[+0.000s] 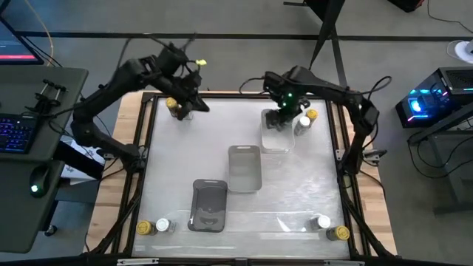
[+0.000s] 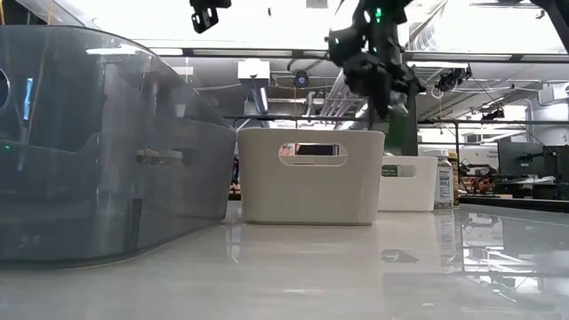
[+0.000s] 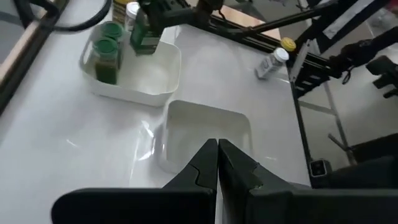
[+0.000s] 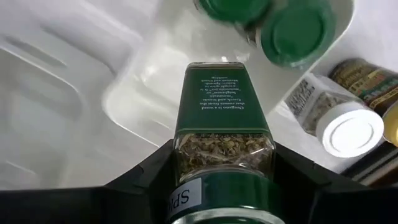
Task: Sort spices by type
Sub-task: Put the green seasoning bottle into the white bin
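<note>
The right gripper (image 4: 221, 180) is clamping a square-shouldered glass oregano jar (image 4: 222, 118) over the white tray (image 4: 155, 93); its wrist view is showing the flaky herbs and two round green lids (image 4: 295, 34) inside. The left gripper (image 3: 217, 163) is hovering with fingers pressed together, empty.

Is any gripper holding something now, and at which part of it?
The right gripper holds a green-labelled spice jar by its sides near the lid. The left gripper holds nothing.
</note>
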### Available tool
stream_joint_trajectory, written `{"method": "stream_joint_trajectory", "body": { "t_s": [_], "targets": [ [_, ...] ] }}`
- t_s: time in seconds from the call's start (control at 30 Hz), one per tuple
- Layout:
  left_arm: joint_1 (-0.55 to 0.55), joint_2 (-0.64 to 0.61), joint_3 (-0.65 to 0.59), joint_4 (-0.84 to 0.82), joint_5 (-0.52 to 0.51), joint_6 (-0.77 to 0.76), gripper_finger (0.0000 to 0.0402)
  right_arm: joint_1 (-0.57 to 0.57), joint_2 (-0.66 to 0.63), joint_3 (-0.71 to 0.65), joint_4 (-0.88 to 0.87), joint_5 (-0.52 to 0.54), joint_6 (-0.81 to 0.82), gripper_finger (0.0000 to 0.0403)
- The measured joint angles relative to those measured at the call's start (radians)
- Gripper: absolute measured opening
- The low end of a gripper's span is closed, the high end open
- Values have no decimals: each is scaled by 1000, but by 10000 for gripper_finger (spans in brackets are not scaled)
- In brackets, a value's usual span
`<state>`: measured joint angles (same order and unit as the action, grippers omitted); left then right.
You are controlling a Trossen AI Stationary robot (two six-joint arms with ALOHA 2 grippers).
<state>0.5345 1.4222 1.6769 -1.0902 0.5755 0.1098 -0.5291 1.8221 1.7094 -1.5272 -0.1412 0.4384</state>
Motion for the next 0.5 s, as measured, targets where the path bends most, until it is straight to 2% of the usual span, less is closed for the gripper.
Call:
{"method": "stream_joint_trajectory", "body": {
  "t_s": [0.13, 0.27, 0.5],
  "targets": [
    [-110, -37, -162, 211, -105, -121, 0, -10, 0, -75, 87, 7, -21, 195],
    [-201, -70, -309, 398, -151, -220, 0, -10, 0, -140, 188, 8, -5, 195],
    [-277, -124, -425, 453, -215, -266, 0, -28, 0, -257, 341, 4, 101, 195]
  ]
}}
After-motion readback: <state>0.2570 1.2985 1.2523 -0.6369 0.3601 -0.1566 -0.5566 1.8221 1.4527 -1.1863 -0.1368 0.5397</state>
